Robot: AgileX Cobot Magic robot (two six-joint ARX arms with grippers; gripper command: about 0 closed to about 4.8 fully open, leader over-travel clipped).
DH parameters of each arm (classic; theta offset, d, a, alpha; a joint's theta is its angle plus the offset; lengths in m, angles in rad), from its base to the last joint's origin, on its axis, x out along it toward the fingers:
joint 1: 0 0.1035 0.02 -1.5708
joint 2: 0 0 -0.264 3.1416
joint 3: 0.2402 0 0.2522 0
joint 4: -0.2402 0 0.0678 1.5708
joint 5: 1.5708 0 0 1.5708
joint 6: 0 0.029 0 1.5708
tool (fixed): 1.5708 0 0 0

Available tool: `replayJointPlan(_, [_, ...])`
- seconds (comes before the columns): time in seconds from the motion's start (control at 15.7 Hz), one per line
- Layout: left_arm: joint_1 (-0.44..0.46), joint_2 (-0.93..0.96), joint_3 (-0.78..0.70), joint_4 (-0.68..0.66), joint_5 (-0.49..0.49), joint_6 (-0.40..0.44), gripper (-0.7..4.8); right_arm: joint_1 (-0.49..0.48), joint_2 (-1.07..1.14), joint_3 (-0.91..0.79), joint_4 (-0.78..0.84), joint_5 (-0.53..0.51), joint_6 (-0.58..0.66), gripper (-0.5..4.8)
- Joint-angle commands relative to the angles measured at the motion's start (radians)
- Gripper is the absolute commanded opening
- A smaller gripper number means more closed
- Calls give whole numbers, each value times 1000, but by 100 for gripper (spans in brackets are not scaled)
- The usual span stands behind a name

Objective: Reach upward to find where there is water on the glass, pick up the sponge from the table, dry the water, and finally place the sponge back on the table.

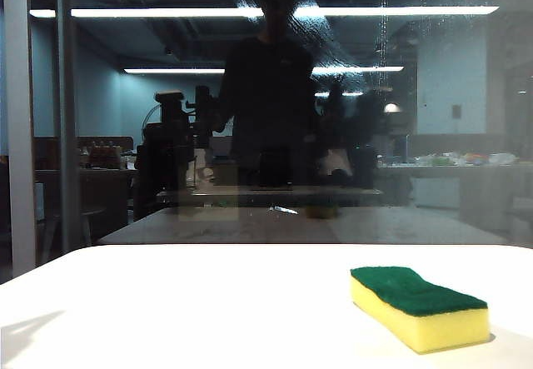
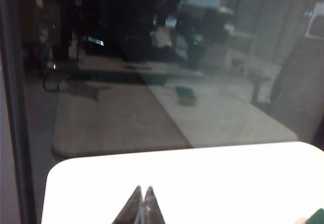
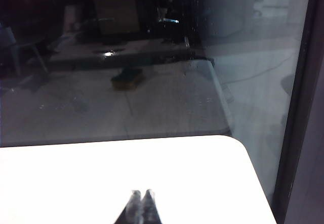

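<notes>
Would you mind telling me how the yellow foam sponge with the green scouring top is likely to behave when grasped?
The yellow foam sponge with the green scouring top probably compresses easily and weighs little. Lying flat on the white table, it seems unlikely to roll.

No readable text, no labels, no brands, no numbers, no signs

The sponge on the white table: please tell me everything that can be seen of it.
The sponge is a rectangular block of yellow foam with a dark green scouring layer on top and wavy long sides. It looks dry and undamaged. It lies flat on the white table, green side up, on the right of the exterior view, turned at an angle to the glass. Nothing but the table touches it, and neither tool is near it there. The glass shows its dim reflection.
</notes>
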Motion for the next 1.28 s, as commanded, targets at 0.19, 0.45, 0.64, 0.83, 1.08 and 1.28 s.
replayJointPlan(0.19, [1, 1, -51, 85, -3, -3, -5, -1, -132, -95, 10, 17, -7, -7])
replayJointPlan(0.45, [1, 1, -61, 85, -16, 0, -4, 0, -152, -143, 4, 17, -8, -7])
replayJointPlan(0.64, [1, 1, -65, 56, -29, 2, -5, 0, -152, -153, 3, 17, -8, -7])
replayJointPlan(0.83, [1, 1, -65, 54, -45, 0, -4, 0, -152, -153, 2, 17, -11, -6])
replayJointPlan(1.08, [1, 1, -65, 54, -40, 0, -4, 0, -152, -153, 2, 17, -10, -6])
replayJointPlan(1.28, [1, 1, -65, 54, -40, 0, -4, 0, -152, -153, 3, 17, -10, -6])
